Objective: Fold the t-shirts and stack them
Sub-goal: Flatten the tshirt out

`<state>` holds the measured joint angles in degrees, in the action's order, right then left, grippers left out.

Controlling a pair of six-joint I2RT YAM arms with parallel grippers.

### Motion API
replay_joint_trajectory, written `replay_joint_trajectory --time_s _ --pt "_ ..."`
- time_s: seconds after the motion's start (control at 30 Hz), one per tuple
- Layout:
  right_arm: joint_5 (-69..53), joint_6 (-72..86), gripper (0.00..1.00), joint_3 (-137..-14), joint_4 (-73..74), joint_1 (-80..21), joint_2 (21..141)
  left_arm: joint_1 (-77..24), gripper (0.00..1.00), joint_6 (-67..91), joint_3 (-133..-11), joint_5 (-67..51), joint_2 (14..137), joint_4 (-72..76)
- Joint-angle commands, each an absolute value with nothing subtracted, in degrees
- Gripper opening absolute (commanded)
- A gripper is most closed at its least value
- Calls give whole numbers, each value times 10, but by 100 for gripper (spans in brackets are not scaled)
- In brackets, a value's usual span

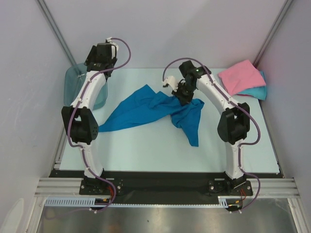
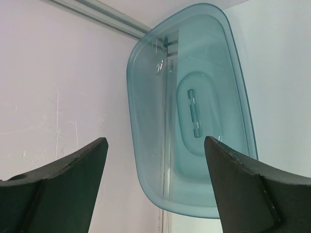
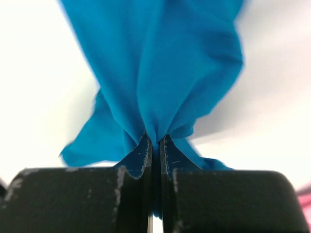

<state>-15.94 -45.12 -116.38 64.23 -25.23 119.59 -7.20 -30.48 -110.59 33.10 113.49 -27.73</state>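
A deep blue t-shirt [image 1: 141, 110] lies crumpled across the middle of the table. My right gripper [image 1: 183, 97] is shut on a pinch of its cloth, which bunches between the fingertips in the right wrist view, where the blue t-shirt [image 3: 160, 73] fans out above my right gripper [image 3: 155, 138]. A folded pink t-shirt [image 1: 238, 76] lies on a folded turquoise t-shirt [image 1: 258, 91] at the back right corner. My left gripper [image 1: 104, 51] hangs raised at the back left, and in its own view the left gripper [image 2: 155, 145] is open and empty.
A translucent teal plastic bin [image 1: 77, 85] stands at the table's back left, under the left arm; it fills the left wrist view as the bin [image 2: 194, 107] beyond the fingers. Grey enclosure walls [image 1: 29, 73] close in both sides.
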Motion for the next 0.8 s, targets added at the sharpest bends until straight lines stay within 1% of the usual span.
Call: replay_joint_trajectory --time_s 0.0,0.27,0.4,0.43,0.47,0.5,0.6,0.67,0.73,0.77 --pt "-166 -520 0 -1121 769 -265 1203 -70 87 -307 -1149 323 1149 -262" --pt "-103 -576 0 -1019 817 -269 1214 -76 87 -321 -1184 317 1168 -262" --pt "-82 -579 0 -999 817 -270 1212 -78 87 -320 -1192 316 1175 -262" --pt "-80 -578 4 -998 816 -269 1213 -79 87 -319 -1193 314 1176 -262" --pt "-78 -577 14 -998 816 -270 1214 -80 87 -318 -1193 313 1176 -262" --pt "-76 -577 37 -999 816 -268 1214 -81 87 -318 -1193 314 1178 -262" --pt "-76 -567 56 -1019 805 -262 1212 -84 87 -316 -1190 313 1179 -262" --pt "-83 -560 59 -1047 802 -258 1214 -86 87 -316 -1187 312 1180 -262" --pt "-97 -543 59 -1101 799 -254 1217 -88 87 -315 -1185 310 1181 -262" --pt "-98 -534 62 -1119 788 -254 1219 -89 87 -314 -1184 309 1180 -262"
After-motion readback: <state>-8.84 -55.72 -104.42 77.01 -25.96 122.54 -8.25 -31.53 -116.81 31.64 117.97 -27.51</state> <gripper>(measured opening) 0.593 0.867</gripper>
